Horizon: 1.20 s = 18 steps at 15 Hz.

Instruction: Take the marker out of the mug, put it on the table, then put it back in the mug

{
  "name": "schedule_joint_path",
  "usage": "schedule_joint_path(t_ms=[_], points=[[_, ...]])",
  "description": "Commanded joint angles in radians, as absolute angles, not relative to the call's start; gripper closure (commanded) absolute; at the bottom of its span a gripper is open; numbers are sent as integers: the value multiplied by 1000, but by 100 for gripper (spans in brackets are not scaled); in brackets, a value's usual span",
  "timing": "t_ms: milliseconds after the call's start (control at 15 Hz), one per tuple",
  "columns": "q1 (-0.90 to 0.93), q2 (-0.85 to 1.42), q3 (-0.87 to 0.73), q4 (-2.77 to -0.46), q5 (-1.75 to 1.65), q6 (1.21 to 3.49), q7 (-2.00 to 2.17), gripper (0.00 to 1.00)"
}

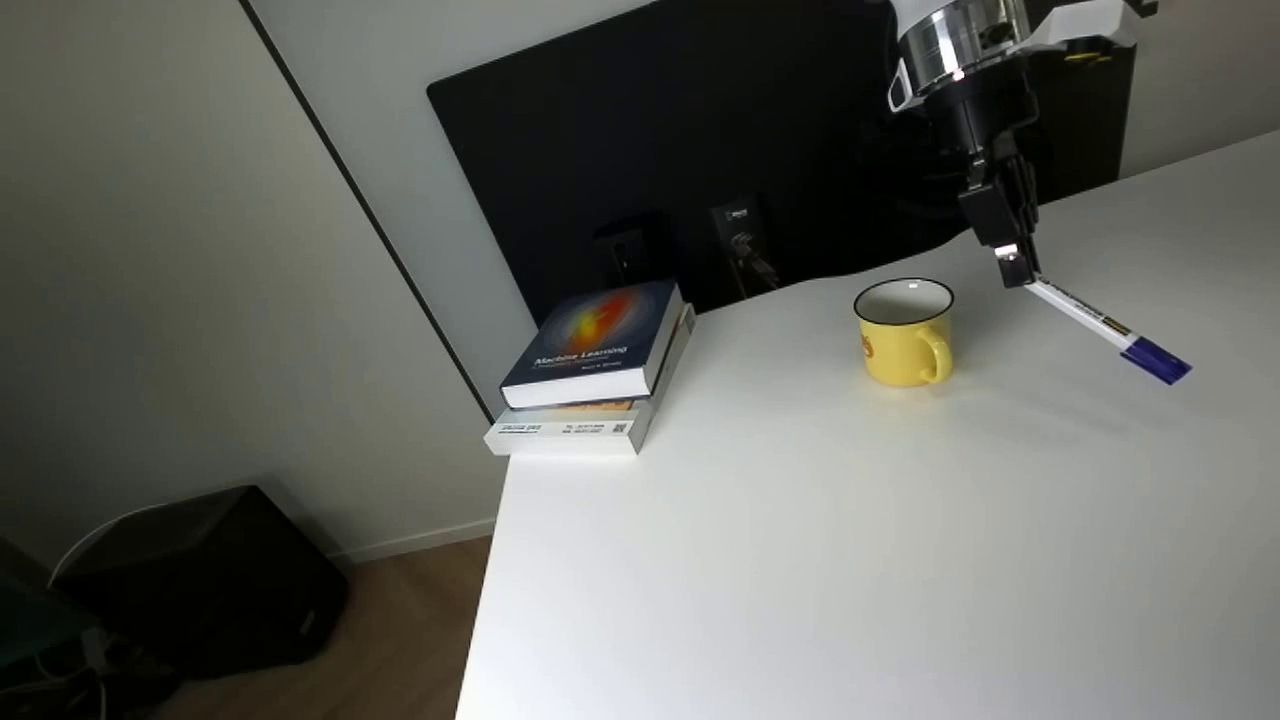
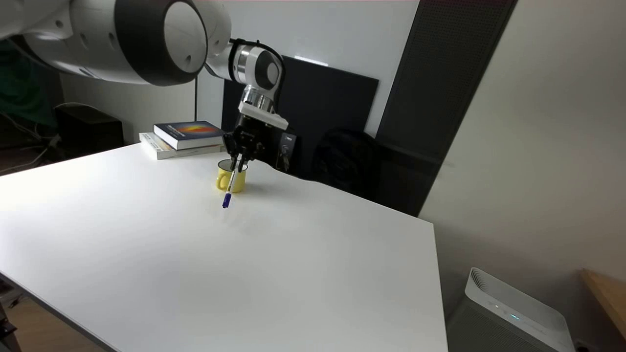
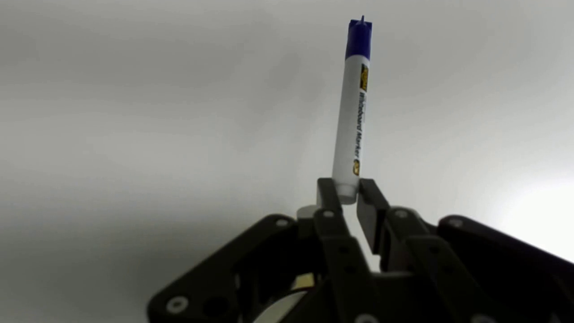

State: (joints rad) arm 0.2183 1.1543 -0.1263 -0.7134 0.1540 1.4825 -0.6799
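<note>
My gripper (image 3: 346, 189) is shut on the marker (image 3: 351, 121), with its pads at either side of the plain white end. The purple cap (image 3: 358, 40) points away from the fingers. In an exterior view the marker (image 1: 1085, 312) slants downward from the gripper (image 1: 1020, 268), cap lowest, seemingly off the tabletop. The yellow mug (image 1: 905, 350) stands upright on the white table (image 1: 850, 560), beside the gripper. Elsewhere the mug (image 2: 238, 183) is partly covered by the gripper (image 2: 237, 165) and marker. At the bottom of the wrist view only a bit of the mug (image 3: 304, 281) shows.
Two stacked books (image 1: 590, 345) lie at a corner of the table, and a black panel (image 1: 690, 150) rises behind its back edge. A power outlet with cables (image 1: 740, 230) sits against that panel. Off the table's side is a white appliance (image 2: 513, 313).
</note>
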Motion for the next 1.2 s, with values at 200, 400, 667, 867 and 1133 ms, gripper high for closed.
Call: schedule_joint_path(t_ms=[200,400,667,867,1133], points=[[196,1179,-148,-775,154,1470,-650,96],[196,1200,-156,-782,152,1475,-635,58],[218,1208,-176,-791,132,1511,-637,37],[243,1193,-189,-812,109,1568,-639,17],[301,1168,-215,-892,84,1753,-577,0]])
